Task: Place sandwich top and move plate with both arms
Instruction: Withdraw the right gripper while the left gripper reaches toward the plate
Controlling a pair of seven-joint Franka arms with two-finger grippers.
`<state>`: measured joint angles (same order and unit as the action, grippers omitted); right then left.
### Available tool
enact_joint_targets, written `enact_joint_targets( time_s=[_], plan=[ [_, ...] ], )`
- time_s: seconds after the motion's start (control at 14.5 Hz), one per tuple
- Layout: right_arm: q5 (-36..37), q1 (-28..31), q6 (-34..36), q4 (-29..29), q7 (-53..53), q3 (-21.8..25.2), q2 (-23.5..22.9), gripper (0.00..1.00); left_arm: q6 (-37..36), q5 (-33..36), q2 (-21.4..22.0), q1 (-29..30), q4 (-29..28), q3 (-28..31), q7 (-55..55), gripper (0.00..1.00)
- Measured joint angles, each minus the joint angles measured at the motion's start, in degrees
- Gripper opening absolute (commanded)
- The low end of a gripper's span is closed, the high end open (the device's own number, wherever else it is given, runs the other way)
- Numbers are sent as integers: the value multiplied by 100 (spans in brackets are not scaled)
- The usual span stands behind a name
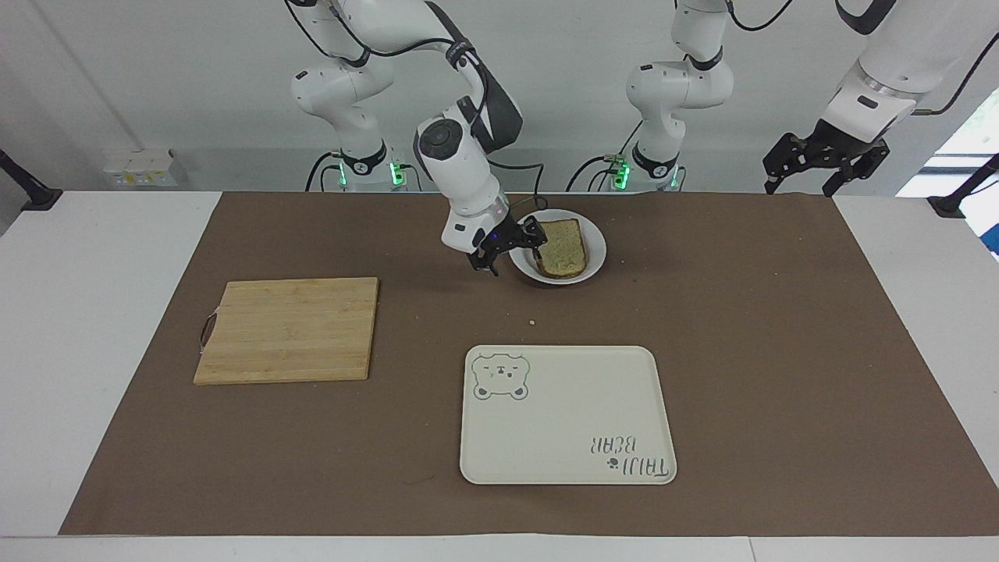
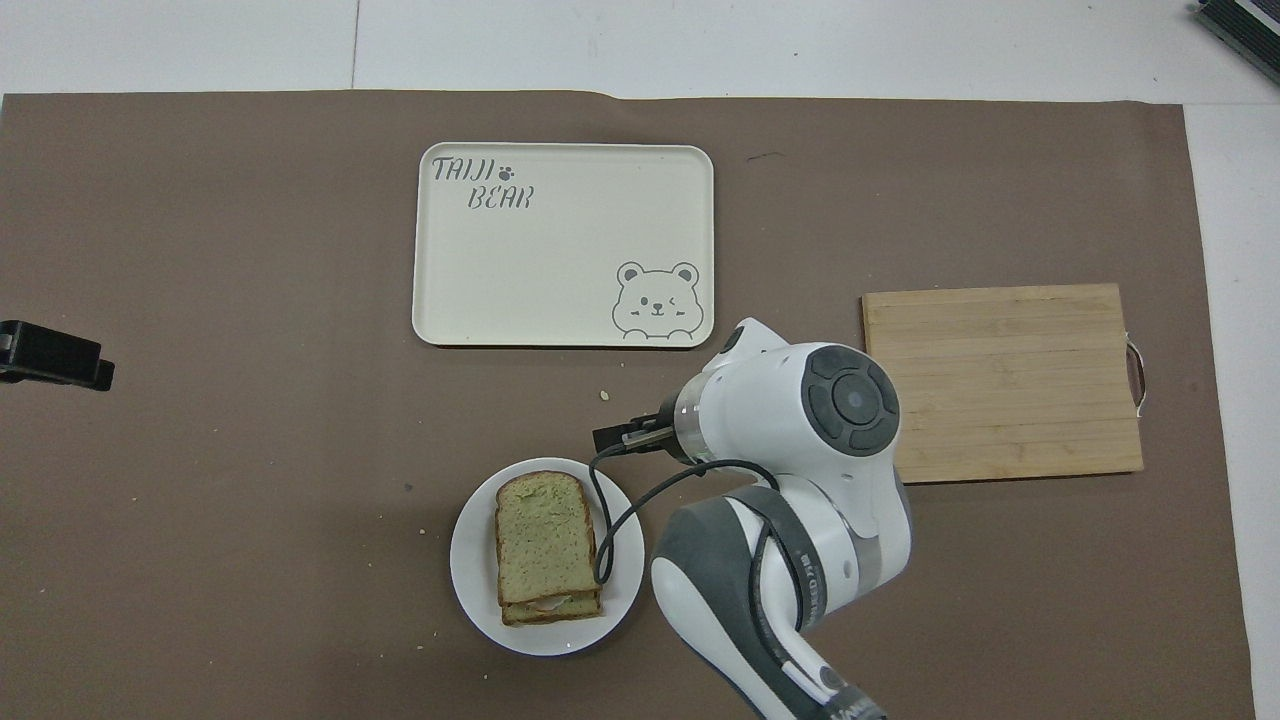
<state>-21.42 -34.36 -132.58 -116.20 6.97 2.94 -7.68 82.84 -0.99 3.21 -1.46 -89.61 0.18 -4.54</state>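
My right claw (image 1: 506,248) is open and holds nothing. Its two fingers (image 1: 537,236) stand wide apart. Both finger tips hang over the brown mat (image 1: 780,351) just past the plate, toward the tray. Neither tip touches the plate. The claw does not touch the bread.

The top slice (image 1: 562,246) lies flat on the stack of bread on the plate. Seen from above, the slice (image 2: 543,527) sits a bit askew, so the slice under it peeks out at the edge nearest me. The plate (image 2: 470,560) sits on the mat close to my edge of the table, about midway along it.

My left claw (image 1: 821,160) is open too and holds nothing. It waits up in the air over the mat at my left arm's end, about midway between my edge and the far edge.

The tray (image 1: 567,414) lies farther out, toward the mat's other long edge. The board (image 1: 288,329) lies toward my right arm's end.
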Motion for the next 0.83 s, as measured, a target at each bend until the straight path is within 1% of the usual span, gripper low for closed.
enact_joint_targets(
  time_s=[0.14,0.34,0.48,0.62,0.83],
  plan=[
    [476,271,20,1,0,8,74,100,0,-1,3,0,0,-1,0,100],
    [985,672,103,14,0,14,187,100,0,-34,38,-1,0,-64,0,100],
    [1230,953,591,176,0,17,310,100,3,-103,56,-2,-32,-97,0,100],
    [1395,1155,1335,520,-1,20,405,100,9,-119,66,-2,-155,-98,0,100],
    [1436,1447,2160,840,-4,20,641,100,80,-224,69,-2,-395,-99,-1,100]
  ],
)
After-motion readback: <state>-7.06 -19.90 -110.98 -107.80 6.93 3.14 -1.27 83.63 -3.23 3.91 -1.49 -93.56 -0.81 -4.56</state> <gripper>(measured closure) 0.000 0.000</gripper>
